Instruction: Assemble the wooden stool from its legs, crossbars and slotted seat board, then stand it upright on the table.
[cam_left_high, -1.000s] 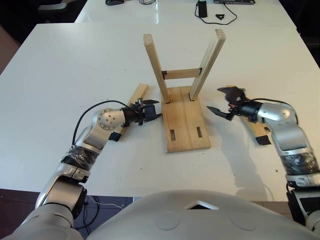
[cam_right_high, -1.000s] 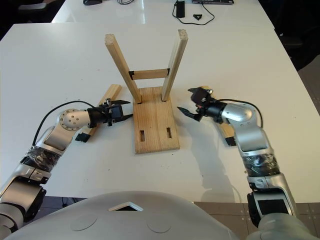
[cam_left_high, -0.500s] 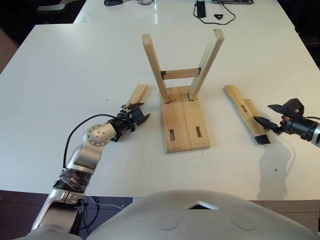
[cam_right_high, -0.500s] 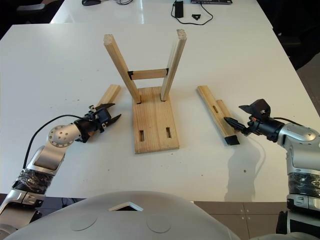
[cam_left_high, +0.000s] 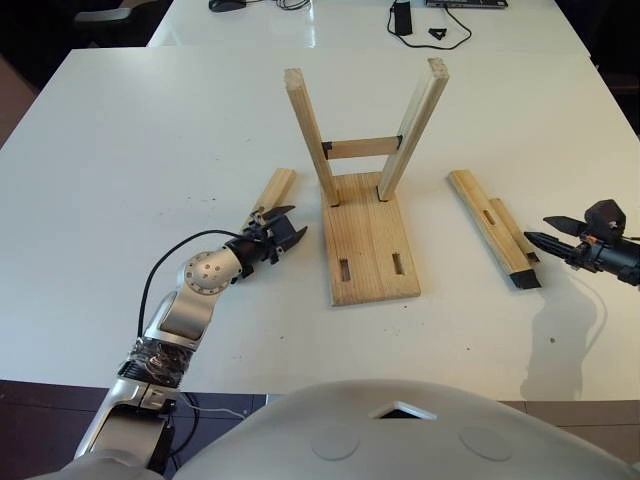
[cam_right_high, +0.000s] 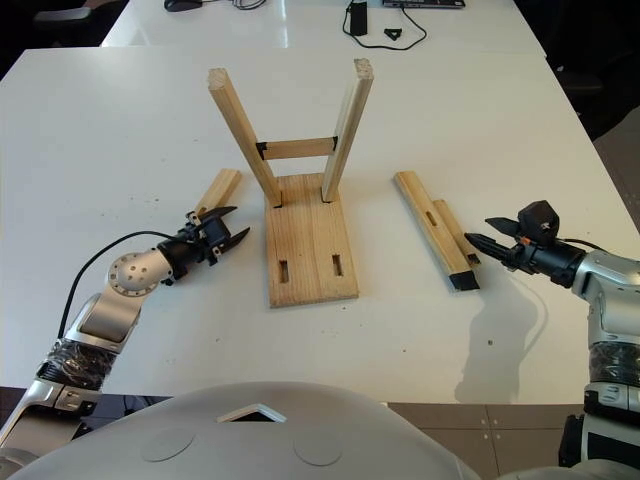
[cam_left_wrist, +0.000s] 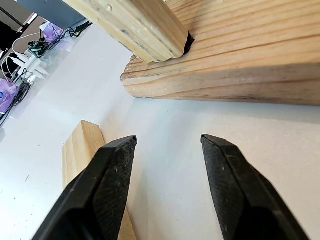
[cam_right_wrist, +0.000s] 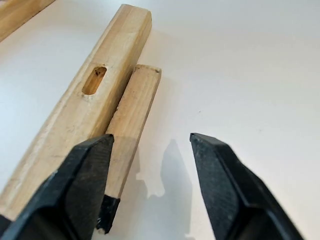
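Observation:
The slotted seat board (cam_left_high: 368, 240) lies flat mid-table. Two legs (cam_left_high: 310, 135) stand in its far slots, joined by a crossbar (cam_left_high: 363, 148); the two near slots are empty. A loose leg (cam_left_high: 272, 190) lies left of the board. My left gripper (cam_left_high: 285, 228) hovers open between that leg (cam_left_wrist: 82, 145) and the board's edge (cam_left_wrist: 240, 75), holding nothing. On the right lie a slotted leg (cam_right_wrist: 85, 110) and a short crossbar (cam_right_wrist: 132, 115) side by side. My right gripper (cam_left_high: 540, 230) is open just right of their near ends, holding nothing.
A second white table behind carries a black device (cam_left_high: 403, 15) and cables. Bare white tabletop (cam_left_high: 150, 130) spreads to the left and far side of the stool parts. The front table edge runs close below both arms.
The right arm swung away from the seat board to the right, uncovering the loose leg and crossbar. The left gripper drew back, then edged toward the board again.

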